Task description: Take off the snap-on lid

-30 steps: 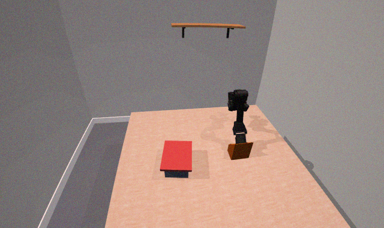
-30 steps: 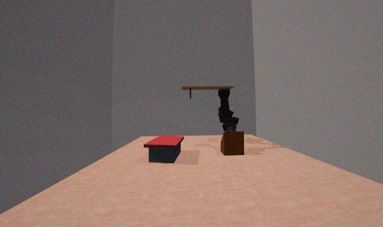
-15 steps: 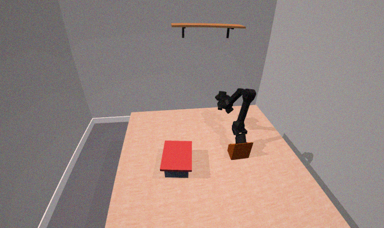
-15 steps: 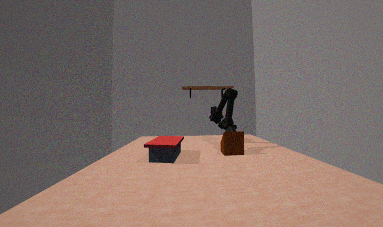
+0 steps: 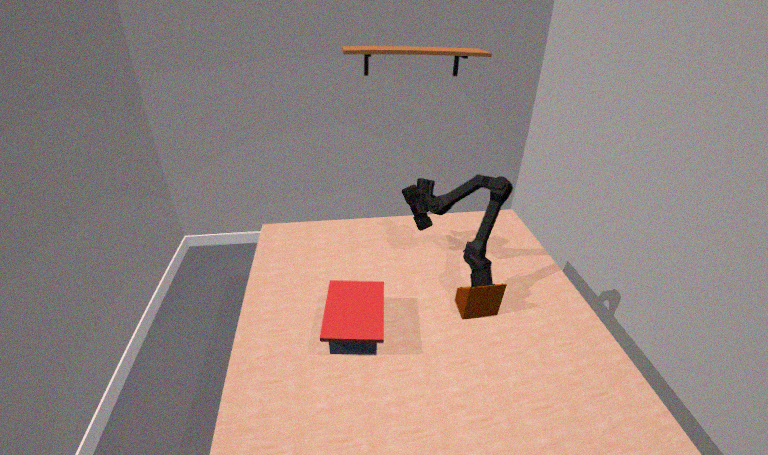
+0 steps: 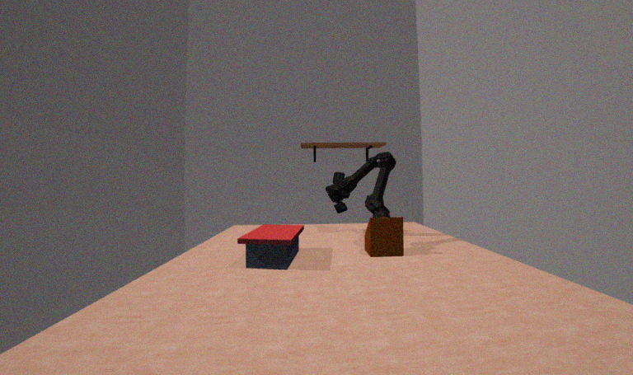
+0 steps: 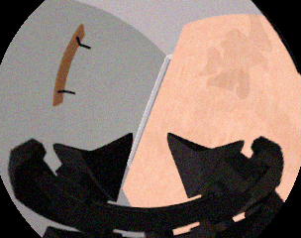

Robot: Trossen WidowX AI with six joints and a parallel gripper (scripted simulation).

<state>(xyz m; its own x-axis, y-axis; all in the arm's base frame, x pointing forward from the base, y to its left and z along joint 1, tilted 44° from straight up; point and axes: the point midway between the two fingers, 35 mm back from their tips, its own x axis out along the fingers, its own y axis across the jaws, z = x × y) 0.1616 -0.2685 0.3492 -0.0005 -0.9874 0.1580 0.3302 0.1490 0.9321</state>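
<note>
The red lid (image 5: pixel 353 311) (image 6: pixel 273 233) lies flat on top of the dark blue storage box (image 5: pixel 352 347) (image 6: pixel 268 255) and overhangs its walls. The box stands on the table (image 5: pixel 453 393) (image 6: pixel 326 324) (image 7: pixel 190 59), left of the arm's base in the top and exterior views. My gripper (image 5: pixel 416 208) (image 6: pixel 338 200) (image 7: pixel 150 135) is part-way open, with a gap and nothing between its fingertips in the wrist view. It is held above the table, beyond the box and well clear of the lid, and faces away from the top and exterior views. The lid and box are outside the wrist view.
An orange-brown block (image 5: pixel 481 302) (image 6: pixel 386 236) stands on the table in front of the arm's base, right of the box. A wooden shelf (image 5: pixel 416 50) (image 6: pixel 343 144) (image 7: pixel 66 66) is on the back wall. A grey wall runs along the table's right side.
</note>
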